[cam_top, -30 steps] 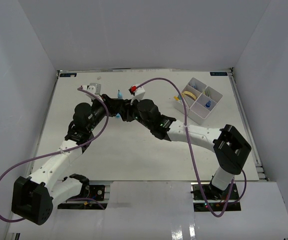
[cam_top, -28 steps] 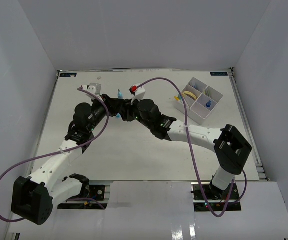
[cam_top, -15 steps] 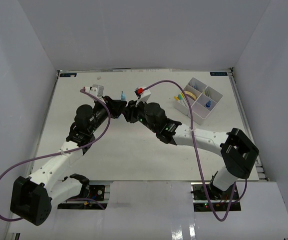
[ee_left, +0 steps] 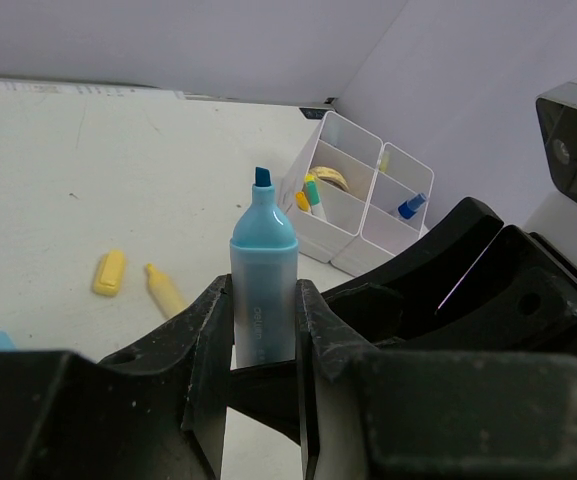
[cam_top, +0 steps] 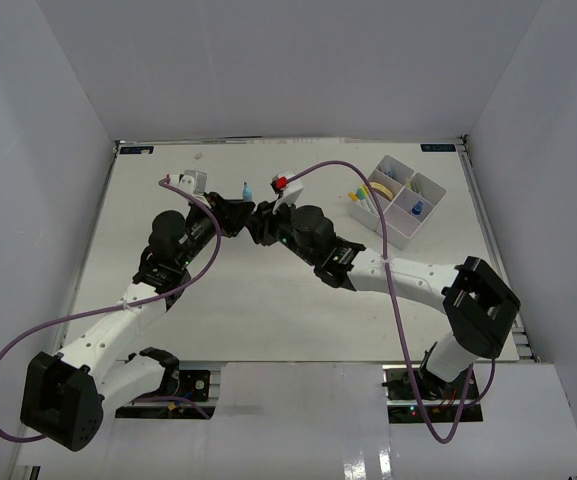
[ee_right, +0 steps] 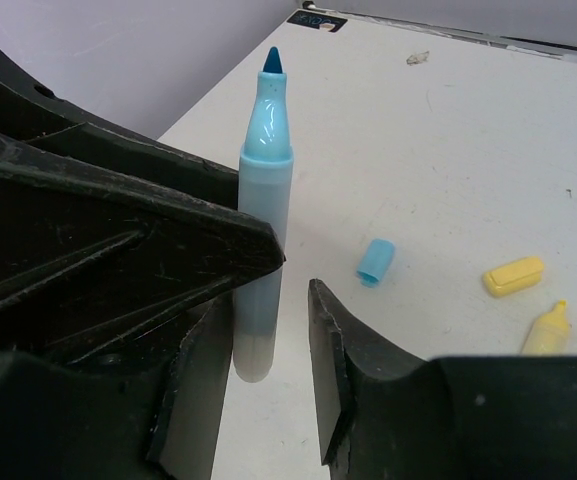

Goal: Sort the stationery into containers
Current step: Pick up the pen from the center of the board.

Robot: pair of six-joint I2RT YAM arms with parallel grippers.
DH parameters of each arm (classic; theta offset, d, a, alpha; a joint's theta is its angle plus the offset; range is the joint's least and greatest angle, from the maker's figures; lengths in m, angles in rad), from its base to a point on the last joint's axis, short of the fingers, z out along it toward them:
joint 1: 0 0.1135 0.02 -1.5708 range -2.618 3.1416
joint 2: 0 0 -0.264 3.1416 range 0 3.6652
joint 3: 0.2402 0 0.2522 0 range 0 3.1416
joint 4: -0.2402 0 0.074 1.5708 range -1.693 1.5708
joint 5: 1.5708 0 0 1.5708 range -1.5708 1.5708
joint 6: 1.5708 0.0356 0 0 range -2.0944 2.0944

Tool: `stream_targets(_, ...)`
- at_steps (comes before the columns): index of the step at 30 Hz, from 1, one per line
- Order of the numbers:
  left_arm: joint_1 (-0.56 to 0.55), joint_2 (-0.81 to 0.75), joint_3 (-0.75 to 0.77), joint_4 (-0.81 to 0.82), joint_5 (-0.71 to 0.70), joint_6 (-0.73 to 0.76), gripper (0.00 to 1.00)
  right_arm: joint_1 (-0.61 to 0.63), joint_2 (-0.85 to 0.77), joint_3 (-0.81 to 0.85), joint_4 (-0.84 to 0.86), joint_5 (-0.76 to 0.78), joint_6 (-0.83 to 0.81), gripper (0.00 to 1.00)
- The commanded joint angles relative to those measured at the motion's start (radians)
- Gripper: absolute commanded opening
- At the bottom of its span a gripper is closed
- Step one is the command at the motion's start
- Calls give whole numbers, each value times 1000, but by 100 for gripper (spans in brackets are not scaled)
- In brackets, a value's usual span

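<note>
My left gripper [ee_left: 264, 300] is shut on an uncapped blue highlighter [ee_left: 264, 280] and holds it upright, tip up. From above, the blue highlighter [cam_top: 247, 190] sticks up between the left gripper [cam_top: 236, 212] and the right gripper [cam_top: 260, 218]. In the right wrist view the right gripper [ee_right: 265, 310] straddles the lower end of the highlighter [ee_right: 263, 220]; it is open, with a gap at its right finger. The white four-compartment tray [cam_top: 393, 230] stands at the far right, with pens [cam_top: 358, 196], a tan ring [cam_top: 380, 187] and a blue-capped bottle [cam_top: 417, 209] in it.
On the table below lie a loose blue cap [ee_right: 375, 261], a yellow cap [ee_right: 513, 276] and an uncapped yellow marker [ee_right: 543, 330]. The left wrist view shows the tray [ee_left: 353, 250] beyond them. Purple cables loop over both arms. White walls enclose the table.
Both grippers, with the highlighter between them, have shifted slightly right. The left grip on it is unchanged.
</note>
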Motion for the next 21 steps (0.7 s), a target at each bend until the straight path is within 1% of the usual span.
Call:
stream_targets(1, -23, -7, -24, -39, 125, -20, 1, 1, -17, 33, 175, -1, -7, 41)
stream_targets(17, -23, -12, -37, -6, 150, -43, 0, 1, 19, 70, 161, -22, -2, 41)
stream_targets(20, -23, -9, -40, 4, 161, -49, 0, 1, 18, 70, 167, -15, -3, 39)
stream_targets(21, -23, -6, -40, 4, 165, -52, 0, 1, 18, 67, 169, -10, -3, 36)
